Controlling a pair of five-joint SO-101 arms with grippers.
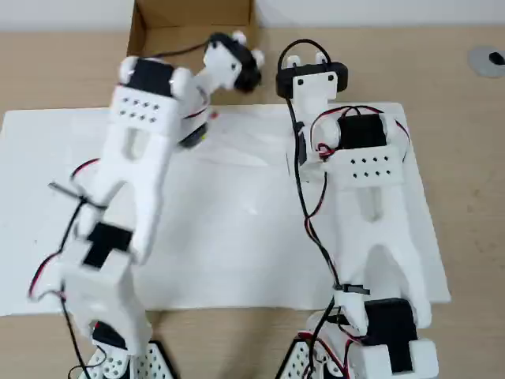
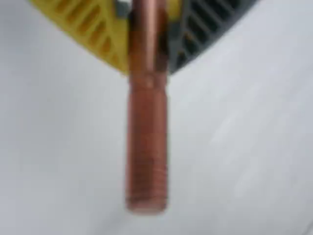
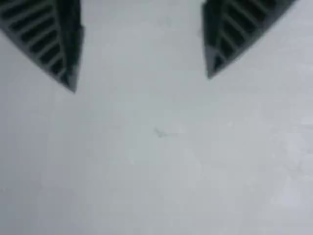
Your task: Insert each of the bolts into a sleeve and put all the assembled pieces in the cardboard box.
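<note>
A copper-coloured bolt point(image 2: 146, 147) with a threaded end is clamped in my left gripper point(image 2: 147, 71), between a yellow finger point(image 2: 93, 29) and a black one point(image 2: 205, 24). It hangs over the white sheet point(image 2: 254, 147). In the high view the left arm point(image 1: 146, 150) stretches toward the cardboard box point(image 1: 139, 35), its wrist close to the box's front edge. My right gripper point(image 3: 142, 82) is open over bare white sheet point(image 3: 161, 161), nothing between its dark fingers point(image 3: 54, 44). The right arm point(image 1: 363, 158) stands over the sheet's right half.
The white sheet point(image 1: 237, 237) covers most of the wooden table point(image 1: 458, 158). A small grey round object point(image 1: 485, 60) lies at the far right corner. Both arm bases stand at the near edge.
</note>
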